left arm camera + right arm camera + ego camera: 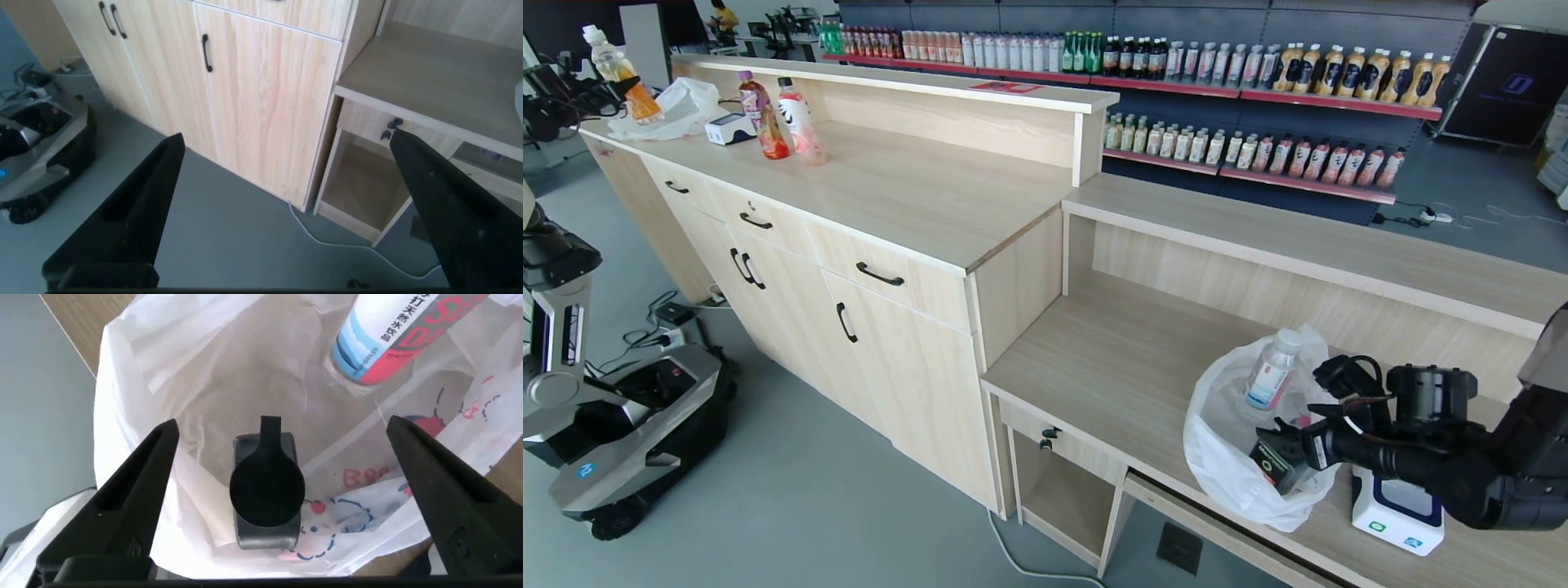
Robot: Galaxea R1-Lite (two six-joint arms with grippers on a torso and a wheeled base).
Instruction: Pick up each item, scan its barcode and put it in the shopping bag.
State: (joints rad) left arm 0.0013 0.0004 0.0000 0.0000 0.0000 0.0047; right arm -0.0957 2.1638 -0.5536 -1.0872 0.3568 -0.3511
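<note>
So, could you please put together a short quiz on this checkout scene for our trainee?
1. True or false: the bottle is inside the bag.
2. Pick one. The right gripper is: A) open above the bag; B) shut on the bottle; C) resting on the floor.
3. Short answer: what stands on the counter right beside the bag?
Key: 1 true; 2 A; 3 the scanner.
</note>
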